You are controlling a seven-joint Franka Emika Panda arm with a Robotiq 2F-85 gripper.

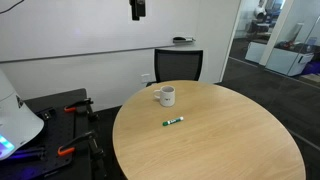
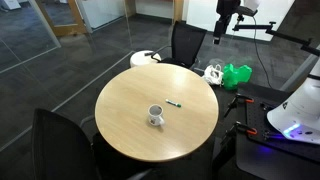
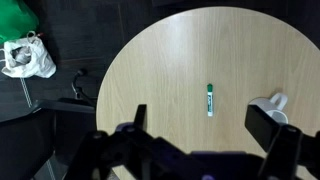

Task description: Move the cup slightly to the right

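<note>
The cup [image 1: 166, 96] stands upright on the round wooden surface [image 1: 235, 140], in the upper left part of the tabletop in an exterior view, with its handle seemingly toward frame left. In an exterior view from higher up it sits near the middle of the surface [image 2: 120, 100]. The wrist view catches only part of the cup [image 3: 272, 103] at the right edge of the frame, half hidden behind one dark finger.

As I judge it, the task has not yet begun. The claw [image 1: 137, 9] hangs at the very top of the frame, well apart from the cup and high above the surface. In the wrist view its fingers [image 3: 138, 116] are spread wide with only tabletop and a green marker lying on it between them, so it is open and holds nothing. Everything is left to do: come down over the cup, take hold, shift it a little sideways and let go.

The only other thing on the surface is a green marker [image 1: 174, 122], lying flat near the cup but not touching it, below and slightly right of it in that frame. It is probably the one thing that could get in the way of a sideways shift or a finger coming down.

Off the surface, a dark chair [image 1: 178, 65] stands at the far edge. A green bag [image 2: 238, 73] and a white bag [image 2: 213, 72] lie on the floor at the right of the frame, clear of the work.
</note>
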